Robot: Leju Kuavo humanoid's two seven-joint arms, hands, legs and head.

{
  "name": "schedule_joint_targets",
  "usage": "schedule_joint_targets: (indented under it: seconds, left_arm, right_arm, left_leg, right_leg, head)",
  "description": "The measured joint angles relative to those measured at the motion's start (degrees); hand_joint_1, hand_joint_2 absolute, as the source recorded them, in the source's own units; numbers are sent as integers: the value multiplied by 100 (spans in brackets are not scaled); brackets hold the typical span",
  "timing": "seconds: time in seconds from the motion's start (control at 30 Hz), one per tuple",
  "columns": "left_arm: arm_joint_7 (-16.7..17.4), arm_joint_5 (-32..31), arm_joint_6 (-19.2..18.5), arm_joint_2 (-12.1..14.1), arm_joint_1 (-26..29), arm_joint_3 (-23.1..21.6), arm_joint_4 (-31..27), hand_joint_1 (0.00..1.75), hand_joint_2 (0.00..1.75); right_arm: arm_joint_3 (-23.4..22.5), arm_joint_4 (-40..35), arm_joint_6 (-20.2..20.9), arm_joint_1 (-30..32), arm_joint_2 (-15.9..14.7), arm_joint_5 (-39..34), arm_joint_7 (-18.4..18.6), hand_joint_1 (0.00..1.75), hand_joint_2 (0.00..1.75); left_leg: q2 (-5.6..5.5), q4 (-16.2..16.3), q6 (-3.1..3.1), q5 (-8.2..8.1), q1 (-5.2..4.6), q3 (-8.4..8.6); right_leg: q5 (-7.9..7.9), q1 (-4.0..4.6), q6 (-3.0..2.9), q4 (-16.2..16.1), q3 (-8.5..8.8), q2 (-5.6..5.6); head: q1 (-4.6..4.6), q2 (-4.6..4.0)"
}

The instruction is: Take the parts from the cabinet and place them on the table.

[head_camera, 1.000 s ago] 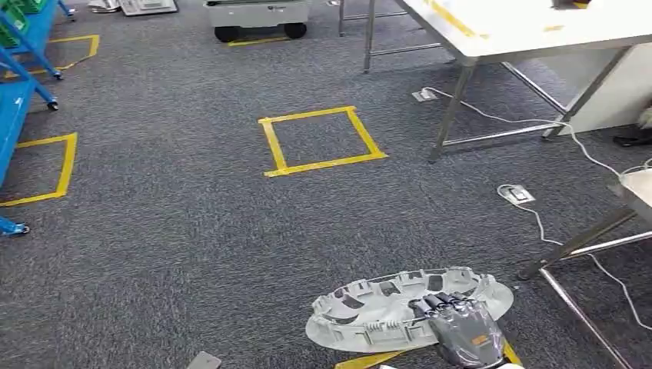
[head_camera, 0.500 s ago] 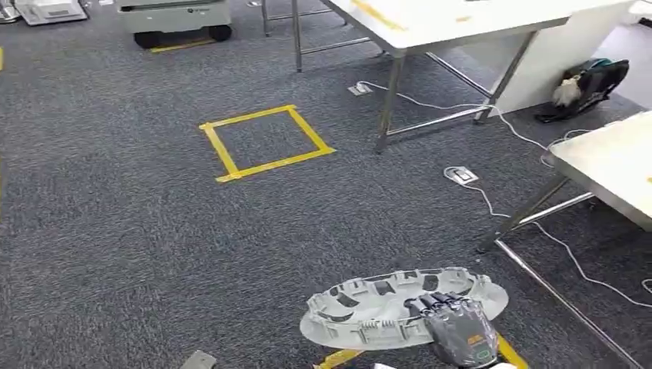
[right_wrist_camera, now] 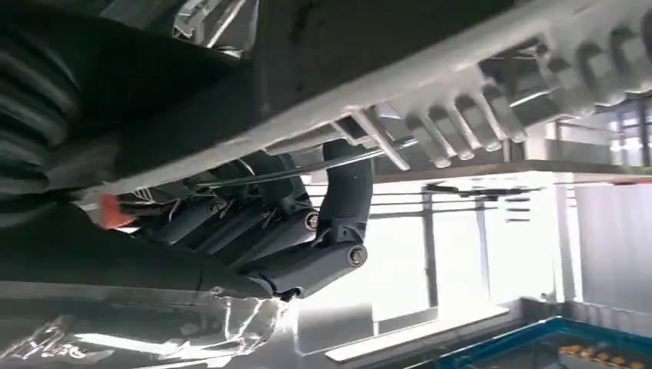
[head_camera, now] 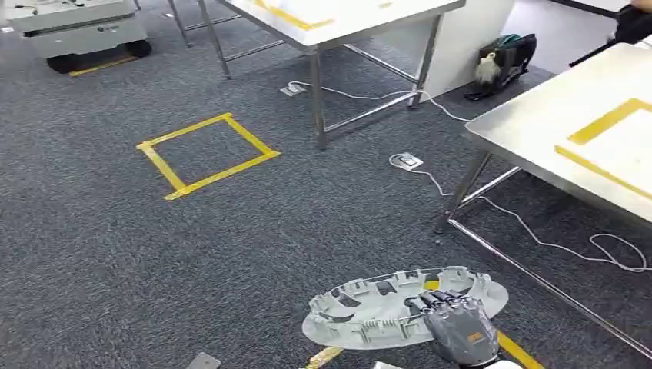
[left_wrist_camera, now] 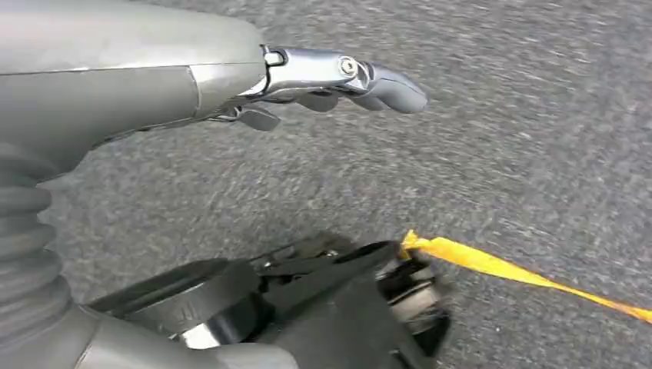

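My right hand [head_camera: 460, 329] holds a flat, oval, light grey plastic part [head_camera: 384, 307] with ribs and cut-outs, low in the head view above the carpet. In the right wrist view the dark fingers [right_wrist_camera: 338, 207] curl around the ribbed edge of the part [right_wrist_camera: 461, 115]. My left hand [left_wrist_camera: 338, 77] hangs over the grey carpet with its fingers stretched out and nothing in it. A steel table [head_camera: 553, 131] with yellow tape marks stands at the right, a short way ahead.
A second white table [head_camera: 346, 15] stands further back. White cables [head_camera: 538, 238] and floor sockets [head_camera: 406, 161] lie on the carpet between the table legs. A yellow tape square [head_camera: 207, 154] marks the floor at the left. A wheeled cart [head_camera: 84, 31] stands at the far left.
The whole picture has shifted left as the camera turned right: the steel table has come into view at the right. My right hand holds the part as before.
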Motion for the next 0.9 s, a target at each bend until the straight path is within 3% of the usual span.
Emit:
schedule_joint_targets:
  seconds: [0.03, 0.07, 0.13, 0.2, 0.23, 0.27, 0.3, 0.37, 0.4, 0.43, 0.47, 0.5, 0.53, 0.57, 0.6, 0.67, 0.73, 0.77, 0.8, 0.87, 0.9]
  left_arm:
    - [0, 0, 0, 0, 0, 0, 0, 0, 175]
    - [0, 0, 0, 0, 5, 0, 0, 0, 175]
    - [0, 0, -2, -4, 1, 0, 0, 0, 175]
    - [0, 0, -9, 7, -1, 2, 0, 0, 175]
    - [0, 0, -15, 7, -19, 2, 0, 0, 175]
    - [-2, 0, -28, 7, -27, 4, 0, 0, 175]
    - [-9, -2, -39, 7, -22, 4, 0, 0, 175]
    - [-15, -2, -61, 15, 14, 9, 0, 0, 175]
    - [-15, -2, -68, 20, 25, 11, 0, 0, 175]
    - [-15, -2, -87, 20, 26, 11, 0, 0, 175]
    - [-15, -4, -94, 17, 19, 11, 0, 0, 175]
    - [-15, -4, -101, 11, 12, 11, 0, 0, 175]
    - [-17, -7, -105, 4, 10, 11, 0, 0, 175]
    - [-17, -9, -107, 8, 8, 11, 0, 0, 175]
    - [-17, -13, -109, 9, 6, 13, 0, 0, 175]
    - [-22, -17, -120, 15, -15, 15, 0, 0, 175]
    - [-22, -22, -127, 15, -35, 15, 0, 0, 175]
    - [-24, -22, -127, 15, -51, 15, 0, 0, 175]
    - [-26, -22, -127, 15, -54, 15, 0, 0, 175]
    - [-26, -22, -129, 15, -35, 20, 0, 0, 175]
    - [-26, -22, -129, 15, -18, 22, 0, 0, 175]
  right_arm:
    - [0, 0, 0, 0, 0, 0, 0, 175, 175]
    - [-2, 0, 0, -9, 0, 0, 0, 175, 175]
    - [-9, 0, 0, -17, 0, 2, 0, 175, 175]
    - [-4, 0, 7, 30, 0, 0, 0, 175, 175]
    - [2, 0, 15, 51, 6, -4, 0, 175, 175]
    - [2, -2, 20, 53, 9, -9, -8, 175, 175]
    - [2, -2, 35, 38, 9, -9, -20, 175, 175]
    - [2, -2, 48, 22, 22, -9, -26, 175, 175]
    - [2, 0, 57, 24, 24, -11, -26, 175, 175]
    - [2, 0, 63, 28, 24, -11, -26, 175, 175]
    - [0, 0, 72, 27, 24, -11, -26, 175, 175]
    - [-2, 0, 81, 27, 24, -18, -31, 175, 175]
    - [-6, 0, 85, 26, 24, -20, -39, 175, 175]
    - [-9, 0, 92, 21, 24, -20, -48, 175, 175]
    - [-9, -2, 101, 7, 26, -22, -52, 175, 175]
    - [-7, -4, 103, 2, 31, -22, -68, 175, 175]
    - [-9, -4, 103, 9, 31, -22, -68, 175, 175]
    - [-9, -4, 103, 16, 33, -22, -68, 175, 175]
    - [-15, -4, 107, 7, 31, -22, -68, 175, 175]
    - [-20, -4, 109, -13, 35, -22, -68, 175, 175]
    - [-20, -4, 109, -9, 35, -22, -70, 175, 175]
  left_leg:
    - [-137, -481, 7, 215, 17, 238]
    - [-524, -895, 0, 287, 50, 415]
    - [-419, -945, 34, 271, 42, 421]
    - [-285, -961, 118, 301, 10, 430]
    - [-185, -1012, 178, 344, 42, 439]
    - [-138, -1016, 205, 343, 31, 439]
    - [-70, -1016, 235, 337, 15, 438]
    - [122, -1010, 251, 325, -8, 437]
    - [199, -1009, 256, 321, -9, 437]
    - [292, -1009, 253, 312, -9, 442]
    - [372, -1008, 240, 302, -8, 452]
    - [451, -1007, 220, 285, -6, 472]
    - [519, -1006, 194, 263, -1, 501]
    - [577, -992, 156, 233, -26, 537]
    - [629, -963, 119, 196, -67, 532]
    - [726, -981, 98, 202, -66, 564]
    - [810, -981, 29, 160, -46, 580]
    - [528, -891, -22, 73, -24, 547]
    - [293, -580, -35, -126, -16, 407]
    - [132, 399, -41, -568, -9, -78]
    - [108, 796, -33, -671, -10, -300]
  right_leg:
    - [10, -12, 21, 0, 0, 68]
    - [20, 6, 62, 19, -30, 150]
    - [51, -6, 134, 21, -102, 292]
    - [107, -47, 223, -45, -130, 434]
    - [90, -46, 219, 8, -192, 281]
    - [-41, 3, 226, 168, -253, -139]
    - [-266, 7, 245, 507, -407, -364]
    - [-740, -5, 277, 1498, -847, -503]
    - [-827, -5, 289, 1775, -967, -511]
    - [-793, -5, 303, 1832, -979, -513]
    - [-633, -5, 311, 1597, -831, -526]
    - [-387, -7, 310, 1085, -532, -582]
    - [-176, -7, 315, 524, -204, -714]
    - [-141, 8, 322, 76, 34, -999]
    - [-144, 22, 230, 46, 101, -943]
    - [-147, 41, 160, 84, 55, -810]
    - [-139, 27, 90, 72, 41, -666]
    - [-126, 5, 66, 67, 40, -607]
    - [-122, -5, 35, 67, 37, -558]
    - [-121, -6, 2, 67, 22, -414]
    - [-120, -4, 1, 67, 19, -321]
  head:
    - [-4, 0]
    - [-7, 0]
    - [4, 0]
    - [-7, 0]
    - [-4, 0]
    - [28, 0]
    - [37, 0]
    - [26, 0]
    - [37, 0]
    - [26, 0]
    - [35, 0]
    - [31, 0]
    - [33, 0]
    - [33, 0]
    - [16, 0]
    - [11, 0]
    - [15, 0]
    - [6, 0]
    - [-2, 0]
    - [0, 0]
    - [-2, 0]
